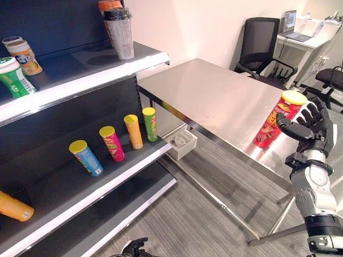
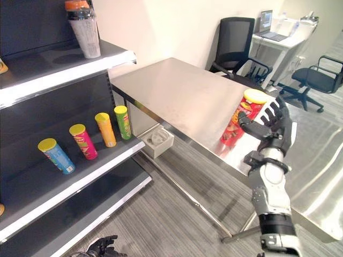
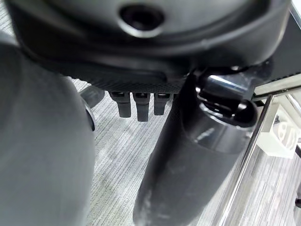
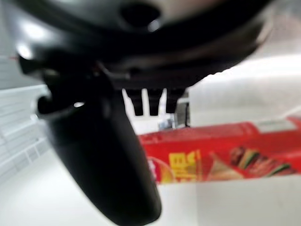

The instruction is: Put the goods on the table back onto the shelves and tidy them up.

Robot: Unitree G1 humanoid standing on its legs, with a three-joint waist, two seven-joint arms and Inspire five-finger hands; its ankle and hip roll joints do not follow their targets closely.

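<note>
The right robot hand (image 1: 310, 128) is spread, thumb and fingers flanking the red chip can (image 1: 278, 120) without, apparently, closing on it. The can stands upright near the desk (image 1: 214, 96) front edge. Risk: a glancing contact could tip it, since it is tall and narrow. The left robot hand (image 1: 134, 248) hangs low by the floor, fingers spread, holding nothing. The right wrist view shows the can's label just beyond the thumb; the head views add the shelves (image 1: 80, 80) with other cans, left.
</note>
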